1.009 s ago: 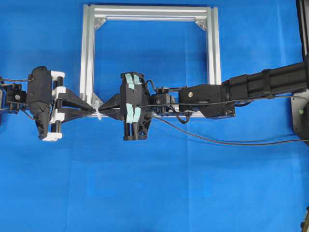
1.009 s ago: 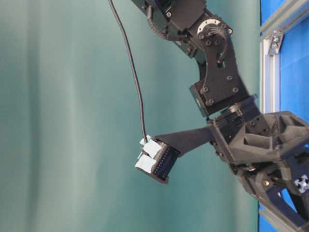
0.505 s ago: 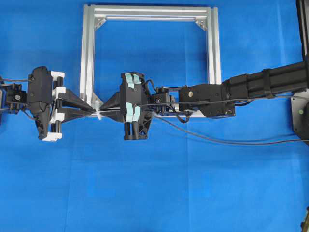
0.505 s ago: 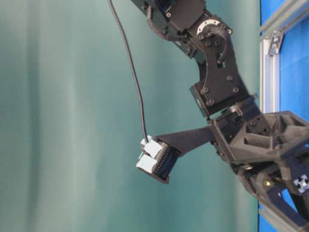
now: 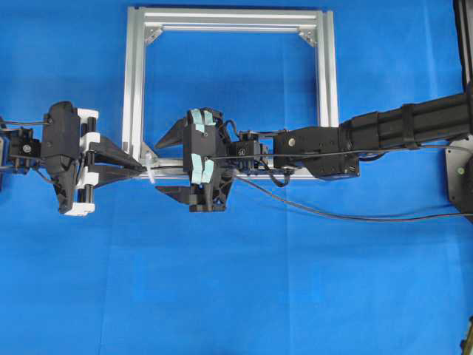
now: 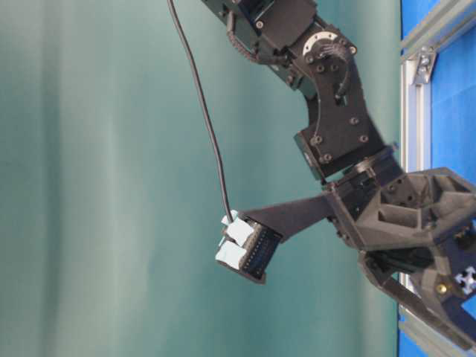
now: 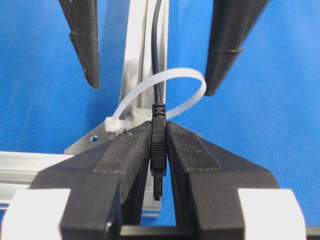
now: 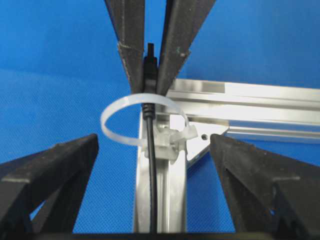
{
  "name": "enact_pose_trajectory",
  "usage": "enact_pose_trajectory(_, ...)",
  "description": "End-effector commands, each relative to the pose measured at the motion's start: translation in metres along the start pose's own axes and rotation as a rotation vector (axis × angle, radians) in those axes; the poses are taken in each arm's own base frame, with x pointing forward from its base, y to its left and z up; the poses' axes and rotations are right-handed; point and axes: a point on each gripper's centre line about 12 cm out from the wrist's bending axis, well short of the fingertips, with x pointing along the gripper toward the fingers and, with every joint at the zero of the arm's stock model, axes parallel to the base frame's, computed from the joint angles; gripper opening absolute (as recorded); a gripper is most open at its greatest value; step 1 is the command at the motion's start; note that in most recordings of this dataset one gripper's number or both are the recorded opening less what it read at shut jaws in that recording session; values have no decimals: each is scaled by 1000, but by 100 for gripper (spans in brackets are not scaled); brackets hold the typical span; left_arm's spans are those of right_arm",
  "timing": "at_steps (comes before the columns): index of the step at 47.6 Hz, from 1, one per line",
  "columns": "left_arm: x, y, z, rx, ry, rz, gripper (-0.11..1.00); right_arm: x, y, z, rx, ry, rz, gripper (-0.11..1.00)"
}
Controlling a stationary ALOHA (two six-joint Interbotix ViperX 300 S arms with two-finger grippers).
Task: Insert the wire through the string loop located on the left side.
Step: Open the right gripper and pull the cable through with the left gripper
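So this looks like the handover stage: the wire [image 7: 158, 60] is already through the loop [image 7: 165, 92], and the plug end sits clamped between the fingers of the left gripper [image 7: 159, 150] on the far side. The right gripper [image 8: 150, 165] has its fingers spread wide, one on each side of the wire and not touching it, so it's let go.

Where stuff is: the loop stands right in front of the left gripper's tips, fixed at the corner of the frame [image 5: 137, 89]. The wire runs dead straight from the left gripper, through the loop, out between the right gripper's open fingers, then trails off along the right arm.

Long axis of the wire is in line with both grippers, plug tip pointing into the left gripper, away from the right one.

My guess for next: the right gripper backs straight off without snagging the wire, and the left one pulls more wire through, keeping it centred so the loop doesn't get dragged sideways.
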Motion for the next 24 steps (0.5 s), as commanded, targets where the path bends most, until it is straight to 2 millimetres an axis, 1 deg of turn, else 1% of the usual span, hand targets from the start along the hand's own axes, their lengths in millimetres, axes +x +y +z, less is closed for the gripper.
enact_pose_trajectory(1, -1, -1, 6, 4, -24, -4, 8, -3, 2, 16, 4, -40, 4, 96)
enact_pose_trajectory(7, -8, -1, 5, 3, -13, -5, 8, -3, 2, 16, 2, -40, 4, 96)
enact_pose_trajectory(13, -20, -1, 4, -2, 11, -8, 8, -4, 2, 15, 2, -29, 4, 96)
enact_pose_trajectory(17, -31, -1, 3, -14, 36, -12, 8, -3, 2, 14, 4, -27, 3, 96)
enact_pose_trajectory(24, -53, -2, 9, -54, 47, -23, 8, -3, 2, 15, 1, -29, 4, 96)
